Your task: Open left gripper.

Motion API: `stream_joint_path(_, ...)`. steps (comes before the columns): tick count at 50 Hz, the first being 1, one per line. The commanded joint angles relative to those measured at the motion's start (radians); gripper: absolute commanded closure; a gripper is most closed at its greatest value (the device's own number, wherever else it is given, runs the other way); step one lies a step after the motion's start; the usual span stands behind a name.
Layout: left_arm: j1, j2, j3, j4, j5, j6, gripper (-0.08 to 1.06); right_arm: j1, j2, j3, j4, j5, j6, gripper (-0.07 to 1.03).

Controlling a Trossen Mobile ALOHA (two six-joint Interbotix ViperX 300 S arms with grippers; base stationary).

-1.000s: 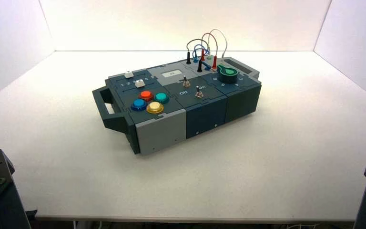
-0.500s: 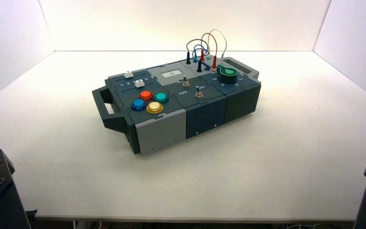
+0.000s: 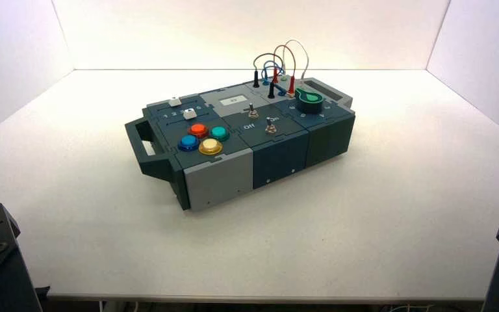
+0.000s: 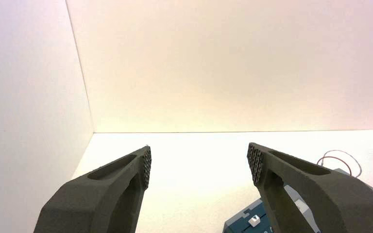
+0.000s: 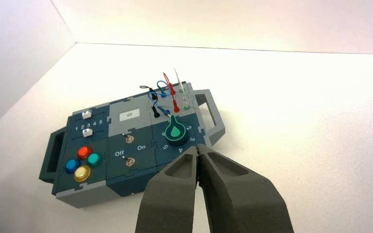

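Dark left tool (image 4: 198,165) is gaping wide, so we are judging it released; right tool (image 5: 199,151) is staying clenched.

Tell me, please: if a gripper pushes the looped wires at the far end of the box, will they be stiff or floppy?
Probably floppy: the wires are thin and arch freely above the box. Their plugs stand upright in sockets, so a hard push might pull one out.

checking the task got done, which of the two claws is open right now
The left claw: its two fingers stand wide apart with nothing between them, above the table. The right claw has its fingertips pressed together.
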Motion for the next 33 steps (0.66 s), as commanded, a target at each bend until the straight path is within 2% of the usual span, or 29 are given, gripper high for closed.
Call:
stream_joint_path(1, 0.003, 0.015, -0.012, 0.0, -0.011, 0.006, -0.05, 0.003, 0.014, -0.025, 0.005, -0.011, -0.003, 0.98)
stream_joint_path(33, 0.003, 0.009, -0.012, 0.0, -0.009, 0.006, -0.05, 0.003, -0.003, -0.021, 0.008, -0.011, -0.003, 0.98)
